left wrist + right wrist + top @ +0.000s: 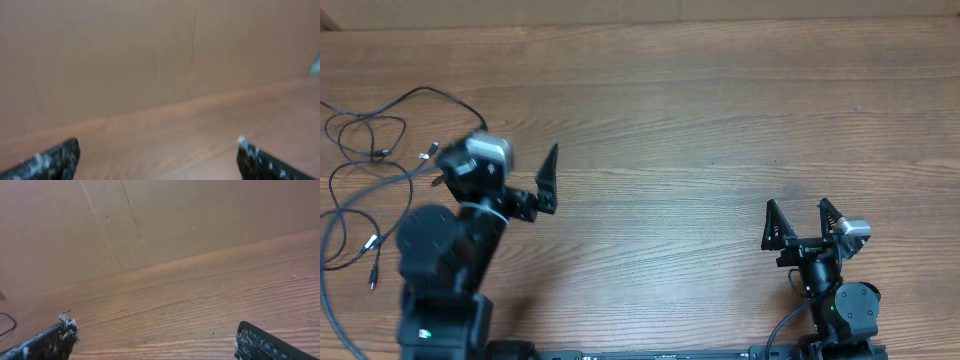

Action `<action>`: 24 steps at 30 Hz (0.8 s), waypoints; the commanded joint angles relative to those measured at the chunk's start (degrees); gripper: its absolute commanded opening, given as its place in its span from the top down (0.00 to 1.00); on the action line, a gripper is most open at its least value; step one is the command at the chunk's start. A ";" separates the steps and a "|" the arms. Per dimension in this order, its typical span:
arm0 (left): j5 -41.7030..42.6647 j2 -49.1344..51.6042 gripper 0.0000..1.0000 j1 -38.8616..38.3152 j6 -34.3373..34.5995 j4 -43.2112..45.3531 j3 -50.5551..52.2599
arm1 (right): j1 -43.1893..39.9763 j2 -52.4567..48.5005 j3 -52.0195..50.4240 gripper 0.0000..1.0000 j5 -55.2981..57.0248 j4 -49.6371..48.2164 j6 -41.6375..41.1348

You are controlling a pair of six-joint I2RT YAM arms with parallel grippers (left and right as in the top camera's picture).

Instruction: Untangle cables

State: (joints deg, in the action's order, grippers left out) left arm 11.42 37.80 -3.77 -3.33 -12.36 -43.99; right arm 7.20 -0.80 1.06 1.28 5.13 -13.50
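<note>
Wood-grain brown surface (pixel 700 110) fills the overhead view, and a plain cardboard wall (pixel 150 60) stands along its far edge. The left hand (pixel 159 157) is taken as the landmark for all places.

The left hand is spread wide. Its two dark fingers (pixel 55 160) sit at the two lower corners of the left wrist view, with bare wood and cardboard between them, and nothing is between them. This view is blurred. From overhead the hand points toward the far wall.

The cables (pixel 360 140) lie on the surface to the left of the left hand, near the left border. They are thin black cords in loose loops that cross one another in several places. Small silvery plug ends (pixel 424 156) show among them, one just beside the hand. One cord curves from the far-left side toward the hand and ends close to it. If it touches the hand, I cannot tell. Other cords run nearer to the robot, beside the left arm (pixel 445 250).

The right hand (pixel 798 210) is well apart, to the right of the left hand and nearer to the robot. It is also spread wide, with only wood between its fingers (pixel 45 342), and it holds nothing. A short piece of black cord (pixel 6 322) shows at the left border of the right wrist view.
</note>
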 commanded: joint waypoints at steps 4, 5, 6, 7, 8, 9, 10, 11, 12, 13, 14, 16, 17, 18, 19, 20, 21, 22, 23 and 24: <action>0.20 -14.40 0.01 0.00 -1.88 11.41 22.40 | -0.20 0.42 -0.59 0.00 -0.28 -0.33 0.09; 0.22 -16.76 0.01 0.00 -1.84 11.91 25.29 | -0.20 0.42 -0.59 0.00 -0.28 -0.33 0.09; 0.20 -18.82 0.01 0.00 -1.86 12.22 27.67 | -0.20 0.42 -0.59 0.00 -0.26 -0.33 0.09; 0.17 -20.02 0.00 0.00 -1.86 12.35 28.98 | -0.20 0.42 -0.59 0.00 -0.28 -0.33 0.09; 0.00 -21.68 0.00 0.00 -1.86 12.44 30.69 | -0.20 0.42 -0.59 0.00 -0.28 -0.33 0.09; -0.28 -23.02 0.00 0.00 -1.86 12.44 31.91 | -0.20 0.42 -0.59 0.00 -0.26 -0.33 0.09; -0.44 -24.09 0.01 0.00 -1.86 12.44 32.85 | -0.20 0.42 -0.59 0.00 -0.26 -0.33 0.09; -0.57 -25.35 0.00 0.00 -1.86 12.57 33.97 | -0.20 0.42 -0.59 0.00 -0.28 -0.33 0.09; -1.05 -26.73 0.00 0.00 -1.86 12.66 35.21 | -0.20 0.42 -0.59 0.00 -0.28 -0.33 0.09; -1.22 -28.00 0.01 0.00 -1.86 12.68 36.37 | -0.20 0.42 -0.59 0.00 -0.26 -0.33 0.09; -1.36 -29.07 0.00 0.00 -1.86 12.70 37.31 | -0.20 0.42 -0.59 0.00 -0.26 -0.33 0.09; -1.53 -31.54 0.00 0.00 -1.86 12.83 39.39 | -0.20 0.42 -0.59 0.00 -0.26 -0.33 0.09; -1.55 -32.72 0.01 0.02 -1.86 12.83 40.24 | -0.20 0.42 -0.59 0.00 -0.26 -0.33 0.09; -1.53 -34.49 0.00 0.02 -1.86 12.83 41.42 | -0.20 0.42 -0.59 0.00 -0.28 -0.33 0.09; -1.55 -35.50 0.00 0.02 -1.86 12.81 42.16 | -0.20 0.42 -0.59 0.00 -0.26 -0.33 0.09; -1.55 -36.68 0.00 0.02 -1.86 12.81 42.95 | -0.20 0.42 -0.59 0.00 -0.26 -0.33 0.09; -1.49 -37.77 0.00 0.00 -1.86 12.70 43.85 | -0.20 0.42 -0.59 0.00 -0.26 -0.33 0.09; -1.88 -37.57 0.00 0.04 -1.86 12.13 43.74 | -0.20 0.42 -0.59 0.00 -0.28 -0.33 0.09; -1.95 -37.62 0.00 0.04 -1.86 11.96 43.74 | -0.20 0.42 -0.59 0.00 -0.26 -0.33 0.09; -1.99 -37.62 0.01 0.04 -1.86 11.50 43.74 | -0.20 0.42 -0.59 0.00 -0.28 -0.33 0.09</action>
State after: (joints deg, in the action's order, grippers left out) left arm 10.46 1.13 -3.77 -4.51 -0.47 -0.95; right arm 7.20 -0.75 1.06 1.28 5.15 -13.47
